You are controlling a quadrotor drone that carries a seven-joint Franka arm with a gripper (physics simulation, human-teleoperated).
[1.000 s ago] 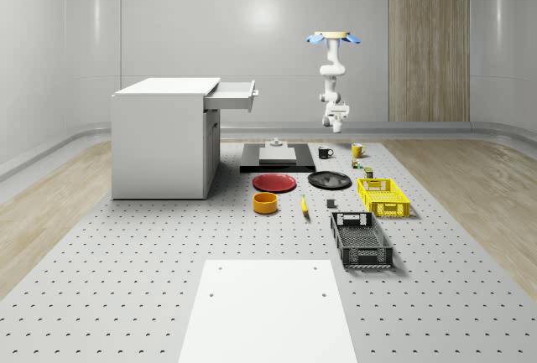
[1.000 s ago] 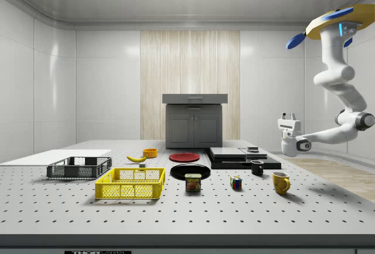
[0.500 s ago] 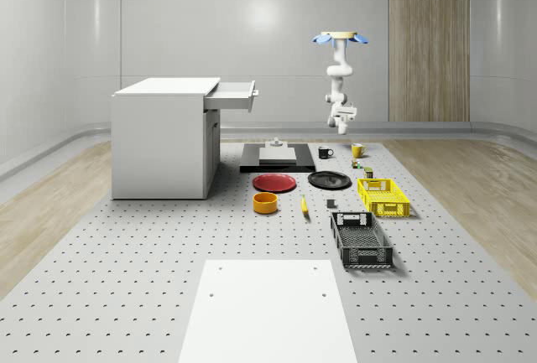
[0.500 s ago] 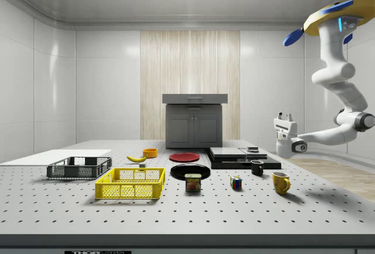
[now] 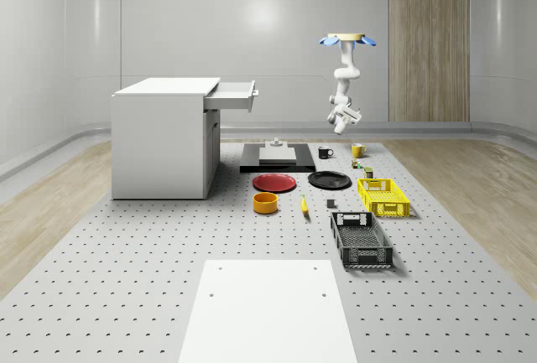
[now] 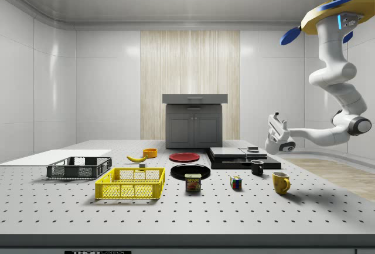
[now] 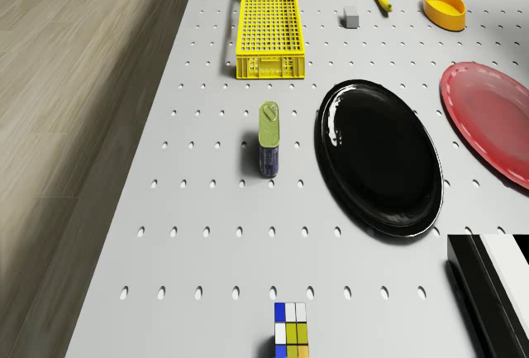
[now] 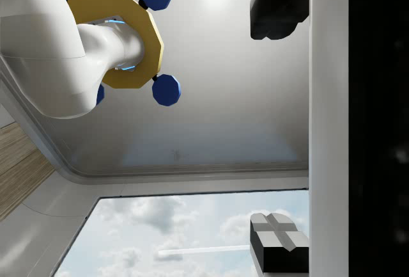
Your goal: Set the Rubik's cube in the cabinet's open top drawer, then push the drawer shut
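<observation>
Hovering drone (image 5: 348, 41) above yellow mug (image 5: 357, 150); gripper (image 6: 274, 126) fingers spread apart, empty, upturned

"SPAM" on the can (image 6: 193, 182) beside the black plate (image 6: 190, 171)

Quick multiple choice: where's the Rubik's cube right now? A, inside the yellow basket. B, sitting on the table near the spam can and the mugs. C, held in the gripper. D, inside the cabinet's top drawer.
B: the Rubik's cube rests on the table between the spam can and the black mug, while the gripper hangs above, apart from it.
</observation>
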